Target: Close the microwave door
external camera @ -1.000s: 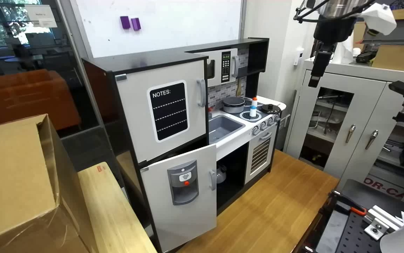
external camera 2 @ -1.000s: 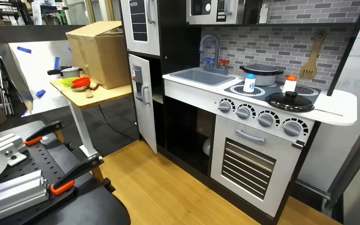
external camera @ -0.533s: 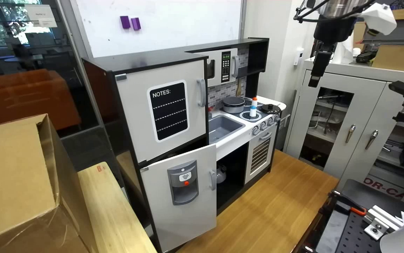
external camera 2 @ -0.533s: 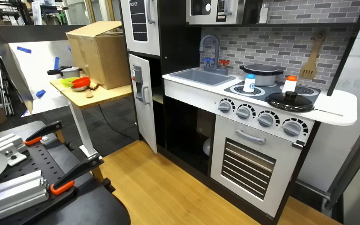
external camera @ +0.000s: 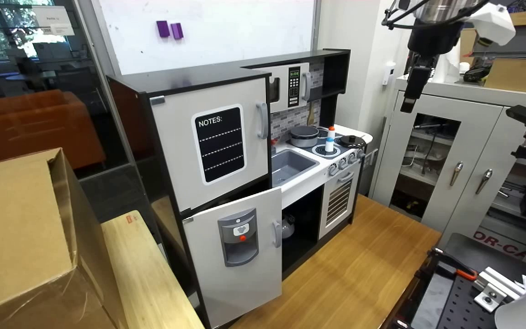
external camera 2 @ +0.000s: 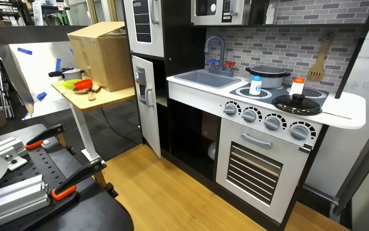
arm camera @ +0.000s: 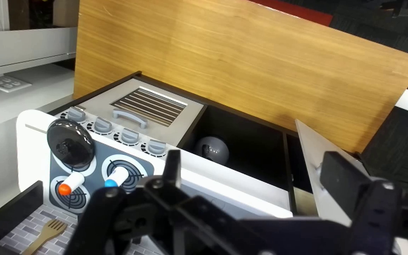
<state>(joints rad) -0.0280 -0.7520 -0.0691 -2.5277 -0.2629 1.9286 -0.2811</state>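
The microwave door [external camera: 284, 87] sits high in the black upper unit [external camera: 337, 68], just right of the upper fridge door [external camera: 176, 137] with its NOTES panel [external camera: 219, 141]. Its front, with keypad [external camera: 294, 87] and grey handle [external camera: 307, 87], shows in both exterior views (whether it is fully closed, I cannot tell). In an exterior view the gripper [external camera: 409, 104] hangs in the air on the right, pointing down, well apart from the microwave door. In the wrist view its jaws stand wide apart, holding nothing. Below the microwave door, the sink [external camera 2: 205, 79] lies left of the stove top [external camera 2: 279, 92]. A grey pot [external camera 2: 267, 81] stands at the far left of the stove top, a blue-topped shaker [external camera 2: 255, 86] upright on the near left burner [external camera 2: 264, 94], and a black lid [external camera 2: 295, 107] lies at the near right, with an orange-topped shaker [external camera 2: 297, 86] just beyond it. A wooden spatula [external camera 2: 317, 69] hangs against the far brick-patterned wall [external camera 2: 251, 48]. At the near right, the oven door [external camera 2: 255, 173] is closed; on the left, the lower fridge door [external camera: 249, 281] stands ajar, swung out above a wooden board [external camera: 331, 278]. Farther left, a cardboard box [external camera 2: 107, 57] stands on a pale table [external camera 2: 113, 96].
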